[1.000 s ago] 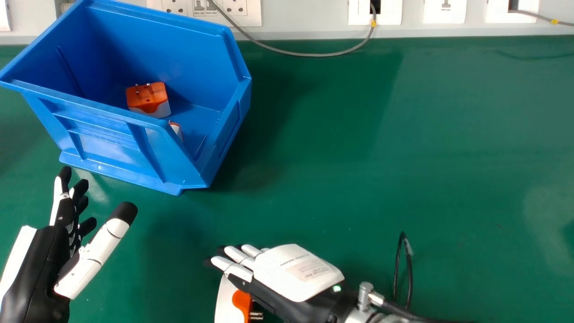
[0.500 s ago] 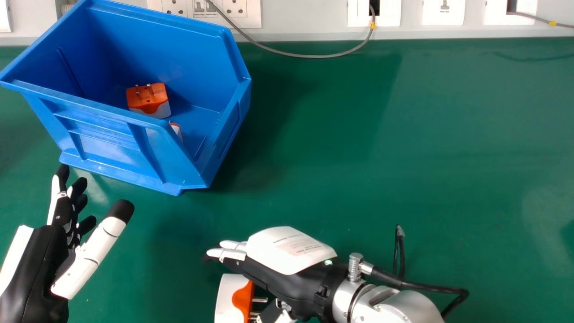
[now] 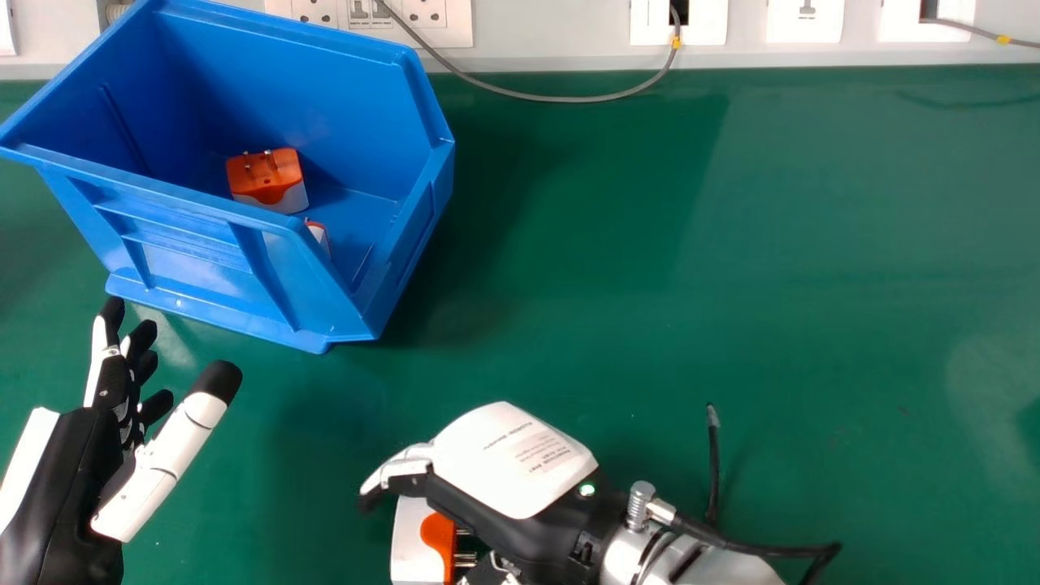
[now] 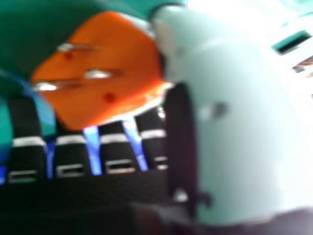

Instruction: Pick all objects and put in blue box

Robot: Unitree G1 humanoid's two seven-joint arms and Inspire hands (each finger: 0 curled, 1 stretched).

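You are closing the fingers and thumb of your right hand [image 3: 512, 463] around a plug adapter, under its palm, over the counter [image 3: 731, 325]. Your left hand [image 3: 69, 475] is hanging relaxed near the blue box [image 3: 191, 236], whose near wall is partly hiding one piece [image 3: 318, 236] beside another adapter [image 3: 266, 177].

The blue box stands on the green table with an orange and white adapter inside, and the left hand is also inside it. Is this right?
No: the left hand is outside the blue box, nearer the robot, as the head view shows. The adapter inside and the green table are right.
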